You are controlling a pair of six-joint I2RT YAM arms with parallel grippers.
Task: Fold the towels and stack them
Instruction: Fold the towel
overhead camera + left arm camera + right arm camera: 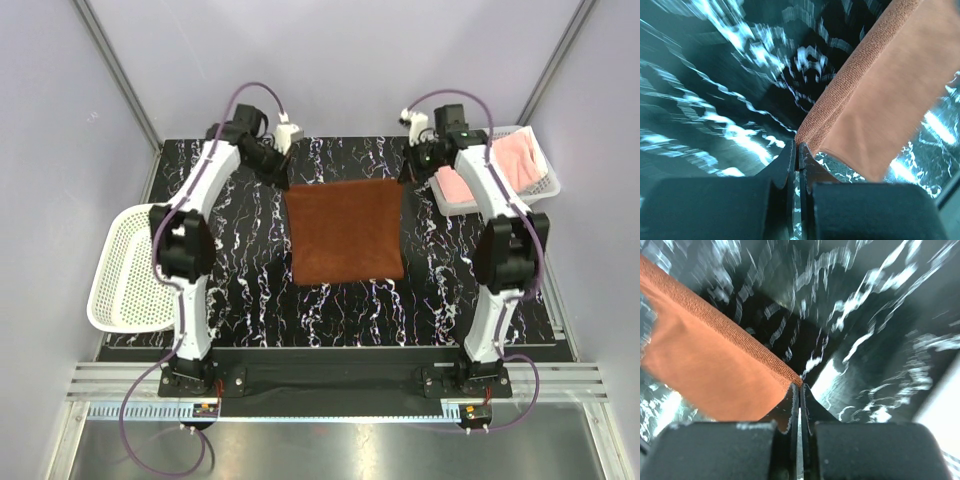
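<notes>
The rust-brown towel (345, 232) is held up over the black marbled table (250, 290). My left gripper (283, 180) is shut on its far left corner (807, 135). My right gripper (407, 176) is shut on its far right corner (790, 376). Both corners are lifted off the table, so the far edge hangs between the grippers. The pale pink towel (505, 165) lies in a white mesh basket (545, 185) at the far right. The white towel is out of view.
A second white mesh basket (125, 275) sits tilted over the table's left edge and holds nothing I can see. Pale walls enclose the table on three sides.
</notes>
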